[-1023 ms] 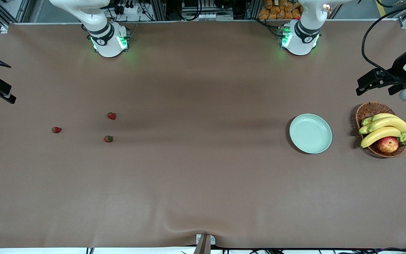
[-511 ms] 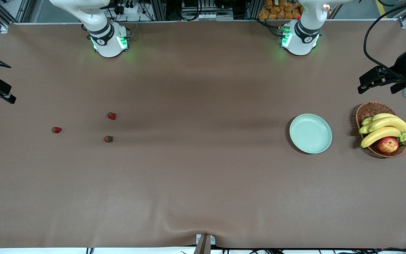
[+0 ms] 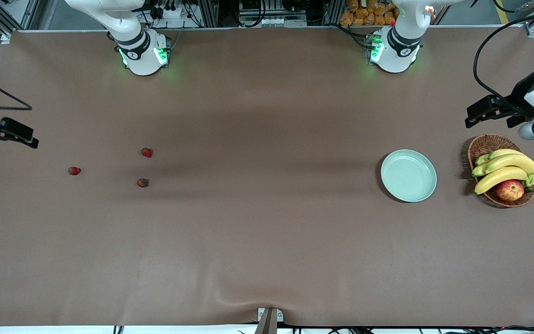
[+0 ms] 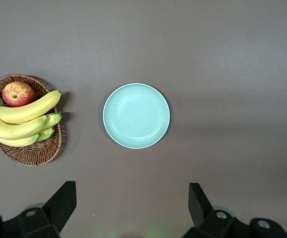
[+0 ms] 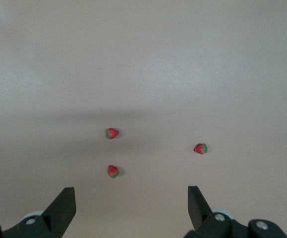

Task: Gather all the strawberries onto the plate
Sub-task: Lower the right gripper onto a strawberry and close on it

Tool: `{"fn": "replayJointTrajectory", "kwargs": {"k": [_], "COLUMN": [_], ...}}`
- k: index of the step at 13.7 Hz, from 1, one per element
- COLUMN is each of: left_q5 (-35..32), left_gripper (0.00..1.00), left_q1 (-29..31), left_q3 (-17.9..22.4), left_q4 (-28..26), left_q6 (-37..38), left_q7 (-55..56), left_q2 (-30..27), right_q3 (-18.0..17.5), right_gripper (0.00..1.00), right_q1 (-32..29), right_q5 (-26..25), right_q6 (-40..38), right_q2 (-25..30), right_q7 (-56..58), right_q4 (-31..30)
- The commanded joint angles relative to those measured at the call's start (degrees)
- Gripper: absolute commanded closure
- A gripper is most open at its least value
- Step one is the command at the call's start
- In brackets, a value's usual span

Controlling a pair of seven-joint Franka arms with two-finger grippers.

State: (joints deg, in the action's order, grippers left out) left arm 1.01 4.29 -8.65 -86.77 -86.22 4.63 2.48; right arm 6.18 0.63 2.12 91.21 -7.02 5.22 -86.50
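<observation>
Three small red strawberries lie on the brown table toward the right arm's end: one [image 3: 146, 152] [image 5: 112, 133], one nearer the front camera [image 3: 143, 183] [image 5: 113, 171], and one closest to the table's end [image 3: 74, 170] [image 5: 200, 148]. The pale mint-green plate [image 3: 408, 175] [image 4: 136, 115] lies bare toward the left arm's end. My right gripper [image 3: 16, 146] [image 5: 131, 191] hangs open in the air above the table's end near the strawberries, holding nothing. High above the table by the basket, my left gripper [image 3: 488, 124] [image 4: 132, 188] is open with nothing in it.
A brown wicker basket [image 3: 485, 144] [image 4: 29, 153] with bananas [image 3: 503, 169] [image 4: 24, 119] and a red-yellow apple [image 3: 510, 189] [image 4: 18, 93] stands beside the plate at the left arm's end. Both arm bases [image 3: 144, 53] [image 3: 394, 48] stand along the table's back edge.
The right gripper has moved in over the table toward the strawberries. The left gripper has shifted slightly. Strawberries, plate and basket have not moved.
</observation>
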Motion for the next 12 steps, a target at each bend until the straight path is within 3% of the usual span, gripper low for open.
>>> {"fn": "replayJointTrajectory", "kwargs": {"k": [1, 6, 10, 12], "left_q5": [0.6, 0.4, 0.3, -0.6], "left_gripper": [0.0, 0.0, 0.0, 0.0], "left_q1": [0.3, 0.1, 1.4, 2.6], "left_q3": [-0.1, -0.3, -0.4, -0.3], "left_q4": [0.4, -3.7, -12.7, -15.9], "left_q6": [0.6, -2.1, -8.6, -11.6], "left_q7": [-0.1, -2.2, -9.7, -17.3], "left_q2": [0.1, 2.1, 1.1, 1.1], "right_q3": [0.1, 0.1, 0.1, 0.1], "right_gripper": [0.0, 0.0, 0.0, 0.0], "right_q1": [-1.9, -9.8, -12.7, -13.7], "right_q5": [-0.7, -0.6, -0.4, -0.5], "right_q6": [-0.4, -4.4, -1.8, 4.0], "right_q2": [-3.1, -8.6, -11.1, -10.9], "right_q7": [0.1, 0.4, 0.9, 1.5], "right_q4": [1.2, -0.2, -3.3, -8.9]}}
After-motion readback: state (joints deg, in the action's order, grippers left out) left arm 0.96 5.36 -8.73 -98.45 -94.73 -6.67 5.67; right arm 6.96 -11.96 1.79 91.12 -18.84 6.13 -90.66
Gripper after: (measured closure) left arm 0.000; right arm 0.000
